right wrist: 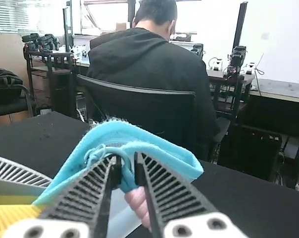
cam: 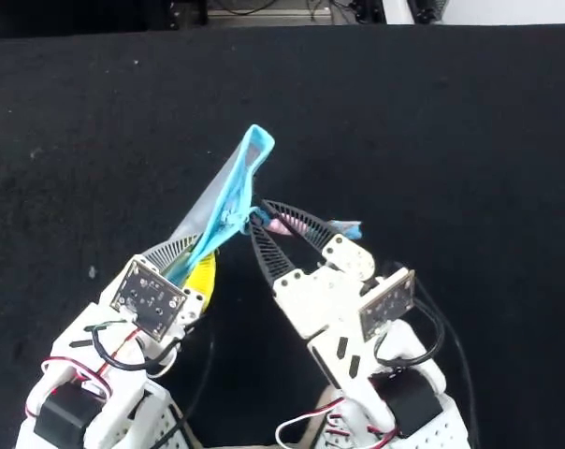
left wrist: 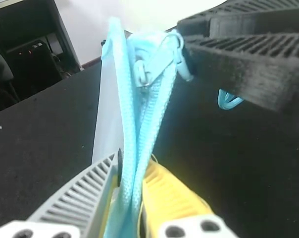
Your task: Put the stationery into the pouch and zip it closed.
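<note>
2 arms stood side by side, left gripper [cam: 189,262] clamped the pouch [cam: 231,187], right gripper [cam: 258,214] pinched its zipper end.

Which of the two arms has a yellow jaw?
The left arm, clamped on the blue pouch: one of its jaws is yellow, the other grey. The right arm's jaws are both black.

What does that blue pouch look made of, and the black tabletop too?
The pouch looks like soft translucent plastic sheet edged with light blue woven fabric; the zip band shows a ribbed weave. The table seems covered in matte black cloth or felt, with specks of lint and no glare.
</note>
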